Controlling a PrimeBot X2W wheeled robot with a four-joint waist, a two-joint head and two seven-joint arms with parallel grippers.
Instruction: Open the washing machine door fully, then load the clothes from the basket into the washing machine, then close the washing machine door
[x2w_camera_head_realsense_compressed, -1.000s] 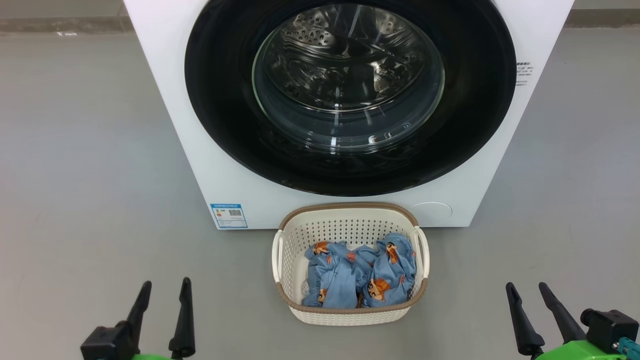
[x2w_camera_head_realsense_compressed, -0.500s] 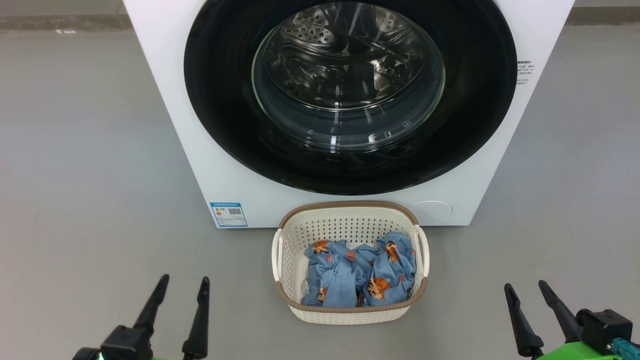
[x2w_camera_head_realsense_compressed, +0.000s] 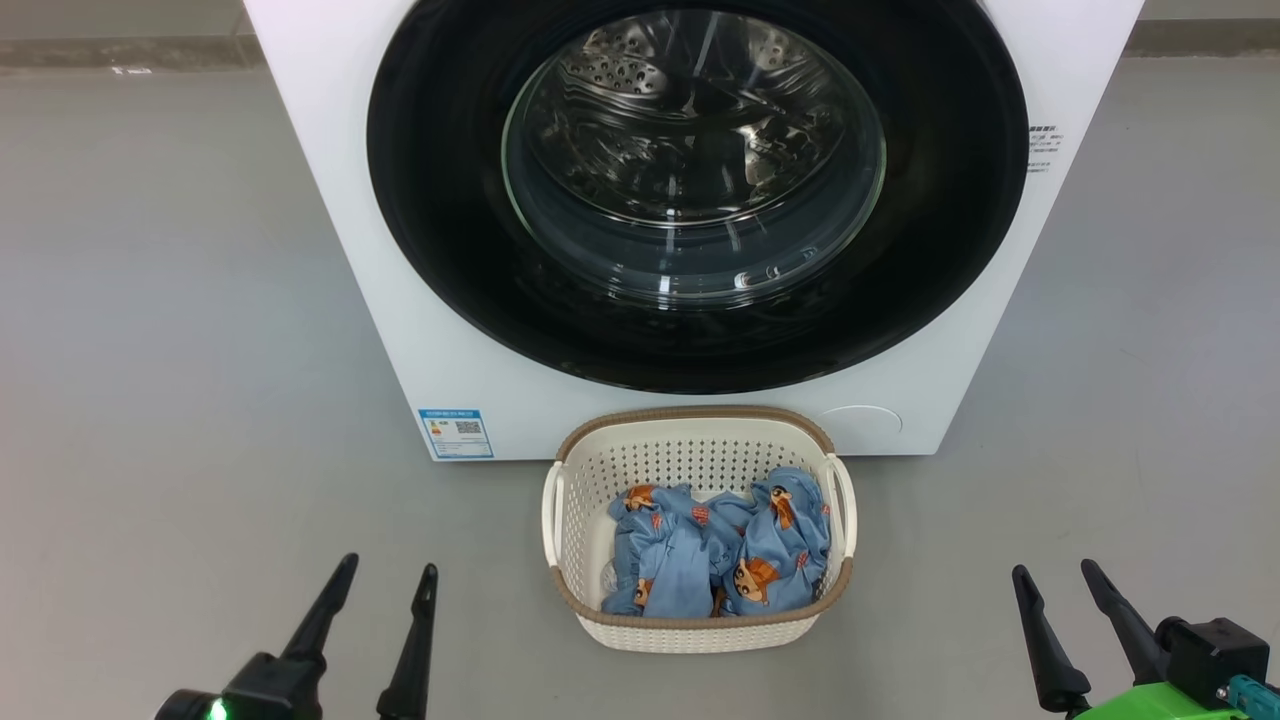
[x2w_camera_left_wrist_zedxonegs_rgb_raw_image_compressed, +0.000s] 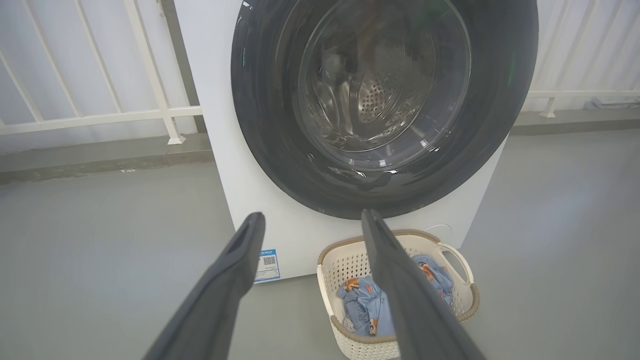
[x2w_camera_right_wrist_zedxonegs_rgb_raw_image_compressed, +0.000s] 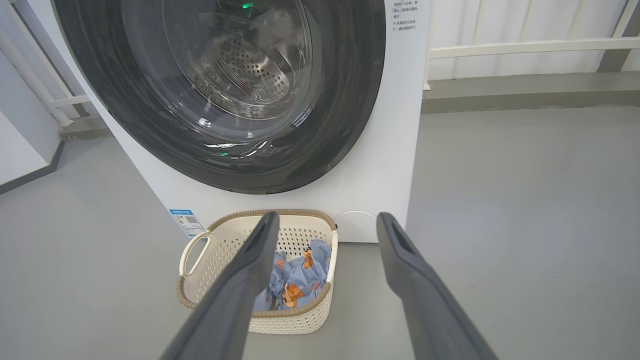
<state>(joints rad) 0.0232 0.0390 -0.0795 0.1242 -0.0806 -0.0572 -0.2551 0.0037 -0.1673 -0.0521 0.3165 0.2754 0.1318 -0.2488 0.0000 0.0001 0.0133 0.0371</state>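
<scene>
The white, box-shaped washing machine (x2w_camera_head_realsense_compressed: 330, 200) fills the upper centre of the head view. Its round, glossy black door (x2w_camera_head_realsense_compressed: 440, 250) is shut, and a perforated steel drum (x2w_camera_head_realsense_compressed: 640, 70) shows through the door's bulging clear glass. One small blue label (x2w_camera_head_realsense_compressed: 456, 433) sits at the machine's lower left corner. Just below it, on the smooth grey floor (x2w_camera_head_realsense_compressed: 180, 350), stands one cream perforated plastic basket (x2w_camera_head_realsense_compressed: 700, 635) with a brown woven-look rim and two side handles. Inside lies a crumpled heap of light-blue clothes (x2w_camera_head_realsense_compressed: 720, 560) printed with orange-brown figures; how many pieces cannot be told. The left gripper (x2w_camera_head_realsense_compressed: 389, 566) at lower left and the right gripper (x2w_camera_head_realsense_compressed: 1055, 568) at lower right each have two tapered dark fingers, spread apart and holding nothing.
</scene>
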